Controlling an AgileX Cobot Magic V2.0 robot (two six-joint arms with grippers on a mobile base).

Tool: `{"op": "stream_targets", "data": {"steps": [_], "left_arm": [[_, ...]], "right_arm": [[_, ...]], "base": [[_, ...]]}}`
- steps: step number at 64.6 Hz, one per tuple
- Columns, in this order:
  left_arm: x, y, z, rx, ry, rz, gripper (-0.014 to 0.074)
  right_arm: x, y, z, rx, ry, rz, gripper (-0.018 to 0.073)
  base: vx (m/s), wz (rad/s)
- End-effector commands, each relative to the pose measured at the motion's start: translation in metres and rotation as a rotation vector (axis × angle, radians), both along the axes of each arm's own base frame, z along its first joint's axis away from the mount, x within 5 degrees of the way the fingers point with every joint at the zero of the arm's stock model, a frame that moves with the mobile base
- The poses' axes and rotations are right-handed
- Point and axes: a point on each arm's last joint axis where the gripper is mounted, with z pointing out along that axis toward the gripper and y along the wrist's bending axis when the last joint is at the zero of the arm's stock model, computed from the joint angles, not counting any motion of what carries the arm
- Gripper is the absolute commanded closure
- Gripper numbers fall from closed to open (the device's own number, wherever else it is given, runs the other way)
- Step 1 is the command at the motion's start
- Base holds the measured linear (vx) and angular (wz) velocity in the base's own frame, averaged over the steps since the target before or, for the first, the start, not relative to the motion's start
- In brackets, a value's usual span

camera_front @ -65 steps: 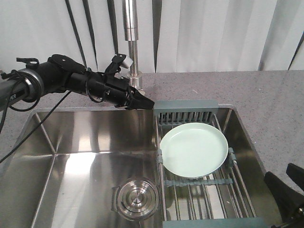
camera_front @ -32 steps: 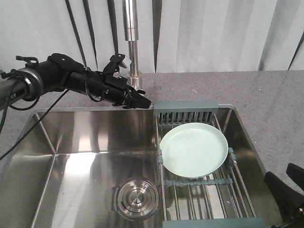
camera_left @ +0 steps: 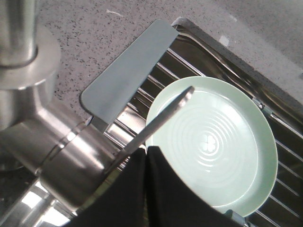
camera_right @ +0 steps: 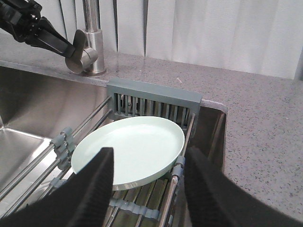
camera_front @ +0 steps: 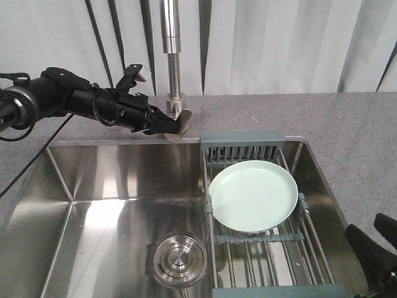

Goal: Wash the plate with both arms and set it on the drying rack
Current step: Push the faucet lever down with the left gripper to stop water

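Seemingly touching the faucet lever (camera_left: 163, 116), the left gripper (camera_front: 166, 125) hovers over speckled grey countertop (camera_front: 347, 124).

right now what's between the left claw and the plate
In the front view, only the drying rack's slotted end section lies between the left claw, at the faucet handle, and the plate.

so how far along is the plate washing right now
Done: the plate already lies on the drying rack. In hand: the left gripper has its jaws shut against the faucet handle; no water shows. The right gripper is open near the plate. Whether washing is over is unclear.
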Motion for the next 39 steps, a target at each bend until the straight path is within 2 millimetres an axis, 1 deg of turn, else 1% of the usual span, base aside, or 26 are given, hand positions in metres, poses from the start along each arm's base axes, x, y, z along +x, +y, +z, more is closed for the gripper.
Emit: {"op": "stream_targets", "data": {"steps": [1, 6, 12, 24, 28, 39], "left_arm": [[-0.001, 0.004, 0.059, -0.114, -0.131, 0.095, 0.0602], [0.0, 0.008, 0.066, -0.109, -0.16, 0.122, 0.0602], [0.002, 0.017, 0.07, -0.108, -0.177, 0.161, 0.0602], [0.007, 0.035, 0.072, -0.12, -0.17, 0.206, 0.0602], [0.008, 0.039, 0.073, -0.129, -0.168, 0.213, 0.0602], [0.007, 0.038, 0.073, -0.132, -0.166, 0.203, 0.0602]], "right_arm": [[0.002, 0.003, 0.015, 0.023, -0.091, 0.028, 0.0213], [0.002, 0.003, 0.015, 0.023, -0.091, 0.028, 0.0213], [0.002, 0.003, 0.015, 0.023, -0.091, 0.028, 0.0213], [0.002, 0.003, 0.015, 0.023, -0.091, 0.028, 0.0213], [0.002, 0.003, 0.015, 0.023, -0.091, 0.028, 0.0213], [0.002, 0.003, 0.015, 0.023, -0.091, 0.028, 0.0213]], "base": [[0.0, 0.0], [0.0, 0.0], [0.0, 0.0], [0.0, 0.0], [0.0, 0.0], [0.0, 0.0]]}}
